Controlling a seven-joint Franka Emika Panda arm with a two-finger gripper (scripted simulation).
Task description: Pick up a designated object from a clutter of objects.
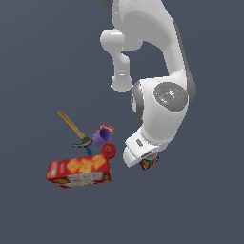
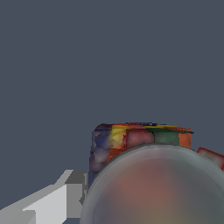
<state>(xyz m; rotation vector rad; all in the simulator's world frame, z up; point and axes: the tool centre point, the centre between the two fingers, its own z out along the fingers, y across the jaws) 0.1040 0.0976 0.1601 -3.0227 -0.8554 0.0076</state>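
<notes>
Grey-topped, the can fills the wrist view, one gripper finger against its side; grip width unclear. From outside, the can peeks under the gripper, apart from the cracker box, toward the exterior view's right.

Small can labelled red, orange, blue; purple cup; red cracker box.
</notes>
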